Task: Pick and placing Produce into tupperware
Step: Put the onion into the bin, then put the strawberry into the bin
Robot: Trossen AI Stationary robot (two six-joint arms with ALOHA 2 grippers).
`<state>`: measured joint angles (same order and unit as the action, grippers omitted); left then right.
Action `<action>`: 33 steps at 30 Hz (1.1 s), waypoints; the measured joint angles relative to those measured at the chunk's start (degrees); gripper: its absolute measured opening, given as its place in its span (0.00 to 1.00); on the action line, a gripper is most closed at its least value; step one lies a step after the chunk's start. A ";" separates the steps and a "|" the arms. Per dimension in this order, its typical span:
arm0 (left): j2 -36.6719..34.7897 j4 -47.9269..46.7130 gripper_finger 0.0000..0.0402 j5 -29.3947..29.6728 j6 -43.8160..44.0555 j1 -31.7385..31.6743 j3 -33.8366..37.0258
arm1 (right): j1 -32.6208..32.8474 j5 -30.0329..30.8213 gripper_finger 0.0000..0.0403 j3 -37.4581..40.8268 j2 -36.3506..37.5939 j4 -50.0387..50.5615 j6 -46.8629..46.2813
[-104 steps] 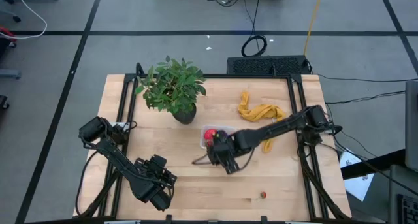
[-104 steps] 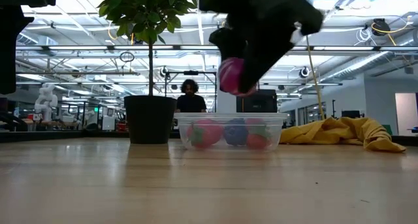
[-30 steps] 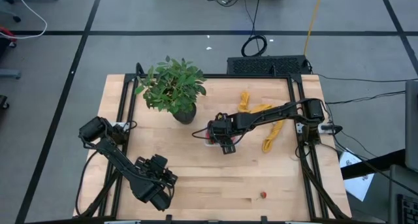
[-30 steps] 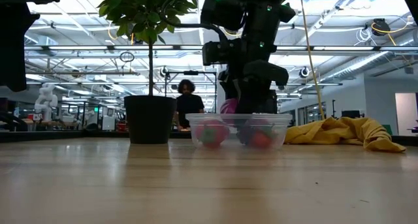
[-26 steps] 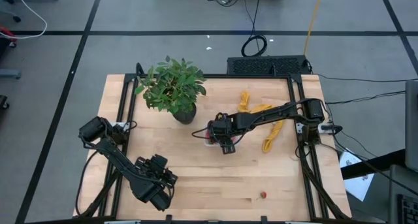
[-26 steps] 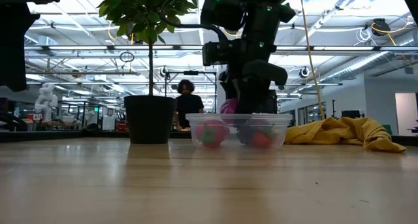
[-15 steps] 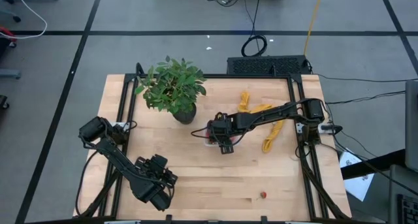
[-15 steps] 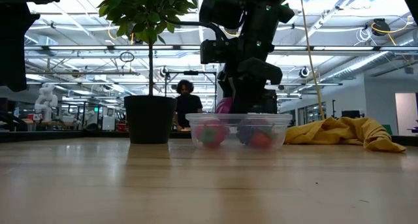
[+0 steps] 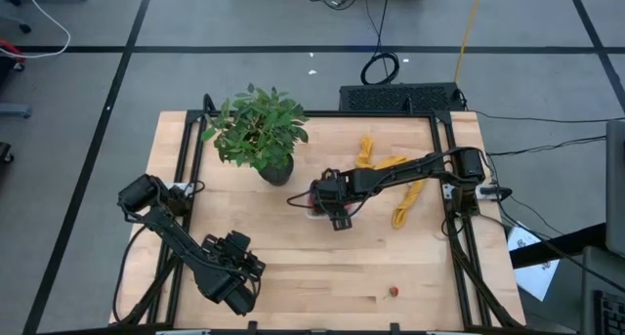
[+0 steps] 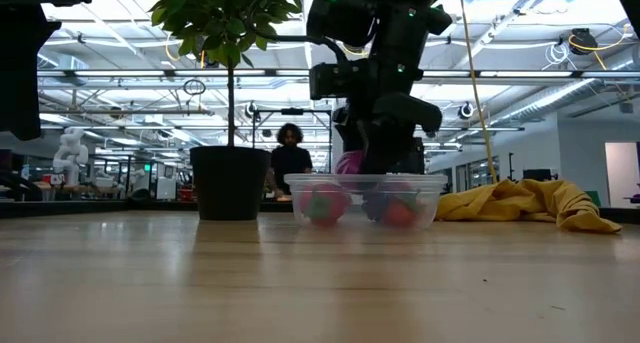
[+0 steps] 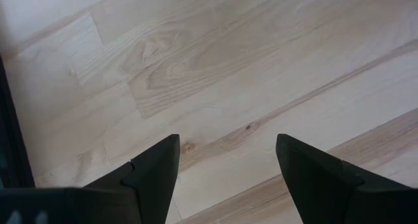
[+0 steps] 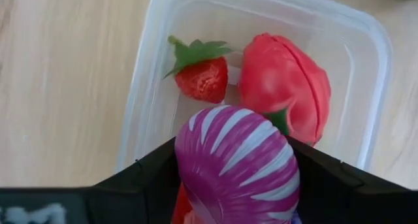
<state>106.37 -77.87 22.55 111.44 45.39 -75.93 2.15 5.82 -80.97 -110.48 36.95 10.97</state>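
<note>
Right wrist view showed my right jaws (image 12: 235,178) clamped on a purple, white-striped toy fruit (image 12: 236,162), held just above the clear tupperware (image 12: 140,100) at mid-tabletop (image 9: 322,267). A strawberry (image 12: 201,74) and a red fruit (image 12: 287,87) lay inside. My left jaws (image 11: 225,178) hung open over bare wood near the front edge.

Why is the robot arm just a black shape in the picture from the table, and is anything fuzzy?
Low view: bright ceiling lights behind turn the right arm's pincer and the plant into dark silhouettes, and the near table is fuzzy. Right wrist view: the purple striped fruit is lit evenly and sharp, and the tupperware rim shines a little. Left wrist view: soft, even light on bare wood.
</note>
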 joint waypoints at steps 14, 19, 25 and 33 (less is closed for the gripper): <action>0.00 0.00 0.64 0.00 -0.02 0.00 0.01 | 2.10 0.42 0.63 0.00 0.00 -1.99 5.74; 0.00 -0.02 0.64 0.00 -0.02 -0.01 0.01 | 2.10 0.45 0.63 0.00 0.70 -2.22 5.59; 0.00 0.00 0.64 0.03 -0.15 0.00 0.01 | 2.10 0.48 0.63 -0.02 4.60 -2.46 3.42; 0.00 -0.02 0.64 0.02 -0.33 0.01 0.01 | 3.53 0.40 0.63 -0.02 14.25 5.24 -5.89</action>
<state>106.37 -77.89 22.57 111.11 45.41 -75.92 5.69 6.23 -80.99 -96.22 42.19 5.08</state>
